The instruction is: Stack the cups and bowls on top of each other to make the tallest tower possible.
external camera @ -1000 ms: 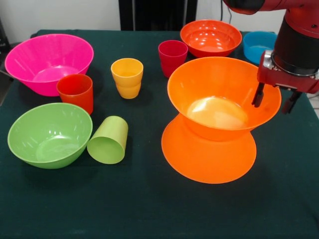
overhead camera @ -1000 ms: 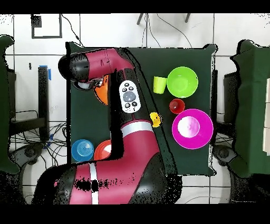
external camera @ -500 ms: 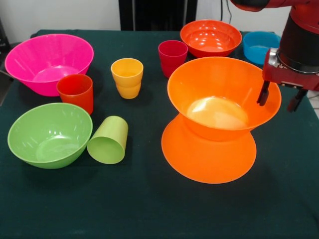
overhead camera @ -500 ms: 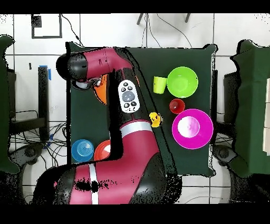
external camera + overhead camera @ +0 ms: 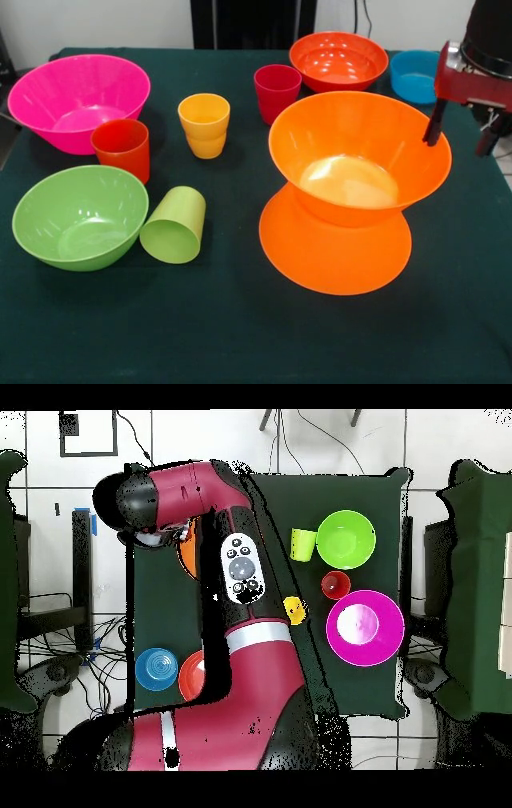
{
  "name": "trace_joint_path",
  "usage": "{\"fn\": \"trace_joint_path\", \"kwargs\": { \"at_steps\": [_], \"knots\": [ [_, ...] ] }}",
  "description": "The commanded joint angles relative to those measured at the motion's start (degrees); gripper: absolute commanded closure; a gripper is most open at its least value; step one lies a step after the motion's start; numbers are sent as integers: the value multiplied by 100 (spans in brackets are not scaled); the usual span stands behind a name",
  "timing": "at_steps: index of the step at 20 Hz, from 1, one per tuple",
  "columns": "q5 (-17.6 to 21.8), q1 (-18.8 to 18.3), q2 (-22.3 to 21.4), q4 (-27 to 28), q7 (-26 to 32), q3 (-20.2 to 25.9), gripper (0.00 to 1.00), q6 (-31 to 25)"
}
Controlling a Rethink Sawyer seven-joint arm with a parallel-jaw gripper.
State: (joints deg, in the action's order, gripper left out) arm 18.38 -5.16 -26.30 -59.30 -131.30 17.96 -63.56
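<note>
Two large orange bowls form an hourglass pile: one upside down (image 5: 336, 252) on the table, one upright (image 5: 360, 152) on top of it. My gripper (image 5: 461, 136) is open and empty, hanging just right of the upper bowl's rim and clear of it. The red-orange cup (image 5: 122, 148), yellow-orange cup (image 5: 204, 124) and magenta-red cup (image 5: 277, 90) stand upright. The lime green cup (image 5: 174, 226) lies on its side. The pink bowl (image 5: 78, 100), lime green bowl (image 5: 80, 216), red-orange bowl (image 5: 338, 60) and blue bowl (image 5: 416, 76) sit apart. In the overhead view the arm (image 5: 235, 569) hides the pile.
The dark green table (image 5: 240, 336) ends close to the right of the gripper. In the overhead view the pink bowl (image 5: 365, 627), green bowl (image 5: 346, 539) and blue bowl (image 5: 157, 669) show beside the arm.
My gripper has risen and moved right, away from the upper orange bowl's rim, still open. The bowls and cups have not moved.
</note>
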Motion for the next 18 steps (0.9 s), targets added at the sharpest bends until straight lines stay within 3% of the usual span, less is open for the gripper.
{"fn": "trace_joint_path", "kwargs": {
  "at_steps": [1, 9, 18],
  "knots": [
    [72, 25, -254, -13, 1384, 373, 0, -913],
    [-7, 24, -432, -75, 1183, 387, 0, -1043],
    [-438, -128, -1283, -737, 1143, 335, 0, -1322]
  ]
}}
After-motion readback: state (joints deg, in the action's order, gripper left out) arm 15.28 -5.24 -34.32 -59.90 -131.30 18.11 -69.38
